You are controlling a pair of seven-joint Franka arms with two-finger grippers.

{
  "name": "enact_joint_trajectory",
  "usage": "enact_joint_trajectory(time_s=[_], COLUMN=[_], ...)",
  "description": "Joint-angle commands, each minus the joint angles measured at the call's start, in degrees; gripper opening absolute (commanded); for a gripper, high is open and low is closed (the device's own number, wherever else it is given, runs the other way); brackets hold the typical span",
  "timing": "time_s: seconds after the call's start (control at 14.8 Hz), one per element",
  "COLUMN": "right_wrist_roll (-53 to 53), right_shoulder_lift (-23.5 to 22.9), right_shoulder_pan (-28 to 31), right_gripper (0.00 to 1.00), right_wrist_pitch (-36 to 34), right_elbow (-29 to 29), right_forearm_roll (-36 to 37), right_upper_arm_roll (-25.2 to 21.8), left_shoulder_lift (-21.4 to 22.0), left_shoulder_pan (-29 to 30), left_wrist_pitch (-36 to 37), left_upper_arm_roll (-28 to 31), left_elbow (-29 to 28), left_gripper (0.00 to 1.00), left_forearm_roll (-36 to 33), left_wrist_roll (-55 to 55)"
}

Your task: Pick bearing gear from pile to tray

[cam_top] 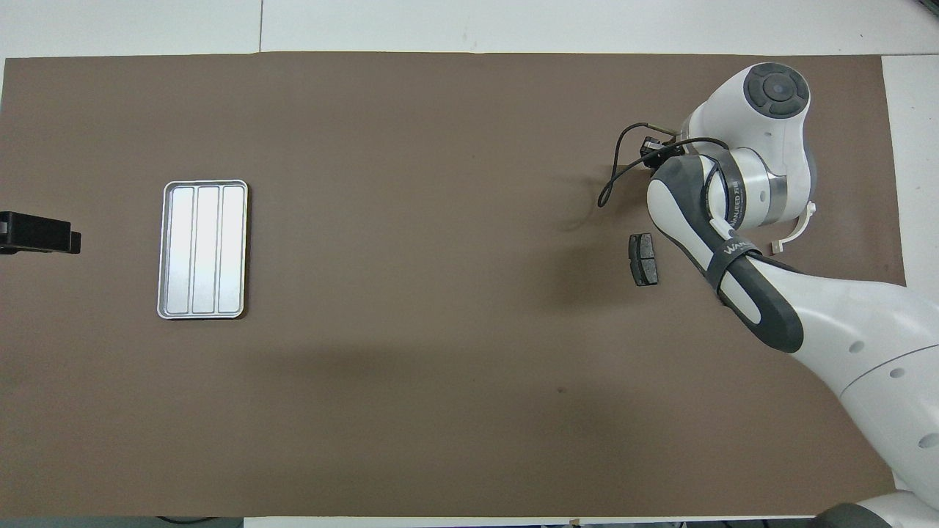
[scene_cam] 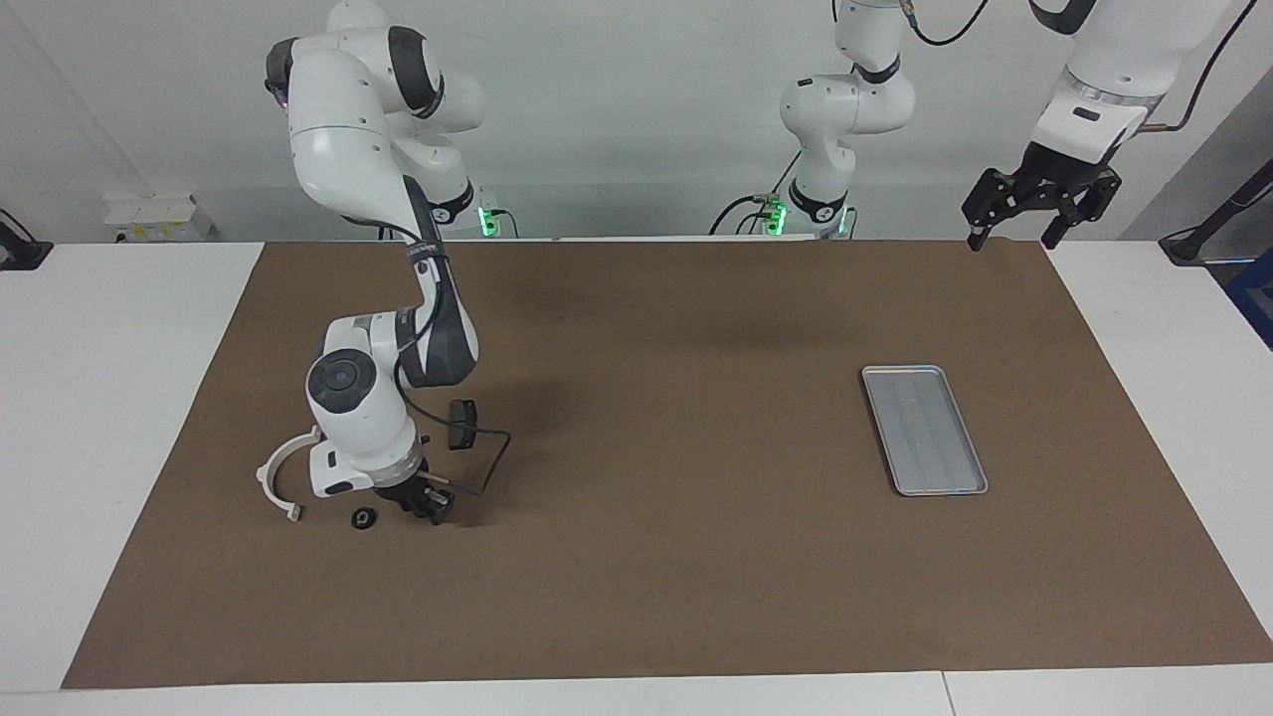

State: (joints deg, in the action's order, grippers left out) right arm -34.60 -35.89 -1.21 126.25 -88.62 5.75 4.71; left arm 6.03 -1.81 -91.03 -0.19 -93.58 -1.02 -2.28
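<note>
On the mat, right claw (scene_cam: 430, 509) pinched closed beside the pile (scene_cam: 365, 518), left claw (scene_cam: 1026, 221) wide, arm lettering unreadable.

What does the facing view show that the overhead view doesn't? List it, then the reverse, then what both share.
Facing only: a black round piece on the mat beside the right claw, which is shut low at the mat; also the whole bracket.
Overhead only: nothing extra; the right arm covers the round piece and most of the bracket.
Both: the tray toward the left arm's end, a brake pad, and the left claw, open and waiting over the mat's edge.
</note>
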Motion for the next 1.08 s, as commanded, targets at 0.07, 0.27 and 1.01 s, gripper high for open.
enact_joint_trajectory(time_s=[0.07,0.27,1.01], right_wrist_roll=[-0.99,-0.73,1.65], right_shoulder_lift=[-0.24,0.11,11.62], right_shoulder_pan=[0.33,-0.11,-6.16], right_gripper=[0.00,0.00,0.00], right_wrist_pitch=[-0.22,-1.01,-21.46], right_elbow=[-0.50,0.11,5.28], right_forearm_roll=[-0.74,-0.39,-0.65], right_upper_arm_roll=[0.65,0.65,0.92], left_shoulder_lift=[2.05,2.05,2.05], left_shoulder_pan=[0.67,0.67,0.67], left_wrist_pitch=[0.24,0.24,0.24], left_upper_arm_roll=[-0.42,-0.42,-0.42], left_elbow=[-2.13,-2.13,-2.13], left_gripper=[1.00,1.00,1.00], left_forearm_roll=[0.75,0.75,0.75], left_wrist_roll=[-0.44,-0.44,-0.44])
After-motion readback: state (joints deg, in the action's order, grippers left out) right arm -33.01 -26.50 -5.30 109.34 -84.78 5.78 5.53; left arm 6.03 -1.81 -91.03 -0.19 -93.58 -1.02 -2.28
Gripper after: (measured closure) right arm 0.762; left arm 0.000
